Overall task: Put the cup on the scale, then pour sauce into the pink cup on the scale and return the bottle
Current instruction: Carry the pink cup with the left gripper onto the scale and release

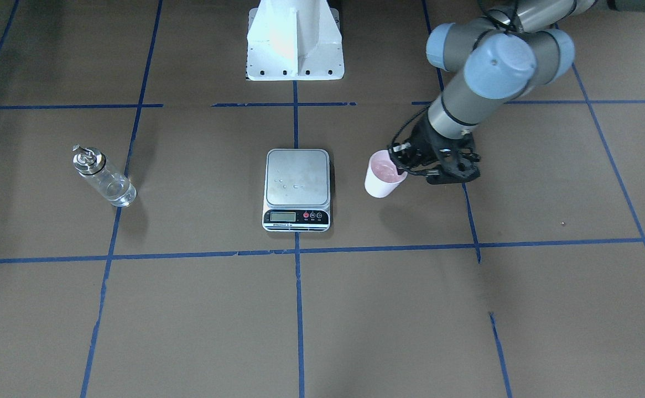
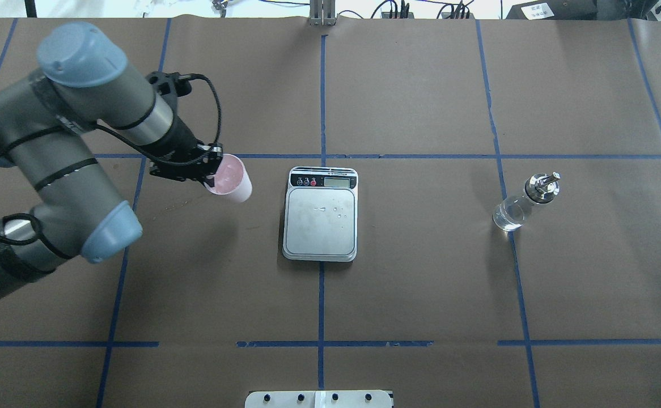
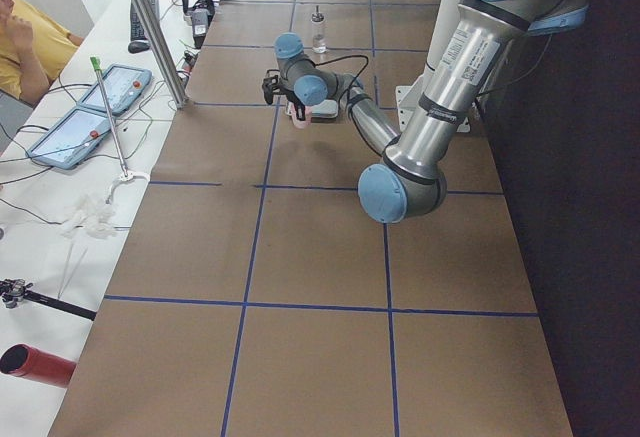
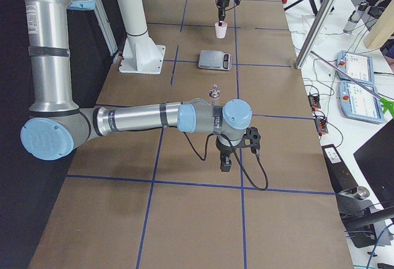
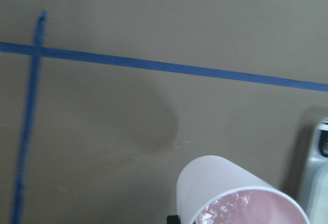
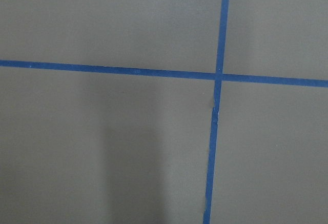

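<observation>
Gripping tilted cup (image 1: 384, 174), left pincer (image 1: 404, 167)

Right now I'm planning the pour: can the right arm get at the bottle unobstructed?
Probably yes. The bottle stands alone on the right half of the table; the scale and cup sit well away from it.
</observation>
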Robot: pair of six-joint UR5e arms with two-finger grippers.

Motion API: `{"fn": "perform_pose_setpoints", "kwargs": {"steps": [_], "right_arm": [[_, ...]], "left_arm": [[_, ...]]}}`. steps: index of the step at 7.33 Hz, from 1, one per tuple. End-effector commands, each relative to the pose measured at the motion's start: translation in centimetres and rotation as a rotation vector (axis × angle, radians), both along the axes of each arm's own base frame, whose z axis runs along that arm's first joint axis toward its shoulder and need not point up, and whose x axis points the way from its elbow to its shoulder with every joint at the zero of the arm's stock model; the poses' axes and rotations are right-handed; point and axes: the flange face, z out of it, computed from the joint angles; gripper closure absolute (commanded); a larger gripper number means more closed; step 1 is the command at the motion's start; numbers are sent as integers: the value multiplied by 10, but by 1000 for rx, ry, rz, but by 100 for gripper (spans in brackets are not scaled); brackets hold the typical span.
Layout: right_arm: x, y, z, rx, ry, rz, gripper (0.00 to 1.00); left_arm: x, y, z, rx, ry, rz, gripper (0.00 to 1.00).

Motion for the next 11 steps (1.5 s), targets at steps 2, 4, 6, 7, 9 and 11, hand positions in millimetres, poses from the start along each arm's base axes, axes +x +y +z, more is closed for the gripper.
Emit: {"fn": "perform_pose_setpoints", "kwargs": {"steps": [2, 4, 6, 7, 9, 11], "right_arm": [[-1, -1, -1, 1, -2, -1, 0], [-1, 1, 2, -5, -3, -1, 0], [-1, 1, 3, -7, -3, -1, 0], [-1, 1, 3, -7, -3, -1, 0], [-1, 1, 2, -4, -3, -2, 0], [-1, 0, -3, 5, -5, -1, 0]], "left_arm": [[76, 35, -75, -39, 6, -30, 100], [115, 47, -81, -27, -28, -35, 100], [115, 45, -79, -17, -38, -52, 100], [116, 46, -78, -17, -39, -51, 100], [118, 47, -77, -15, -39, -48, 100], [118, 47, -75, -16, -38, -44, 61]]}}
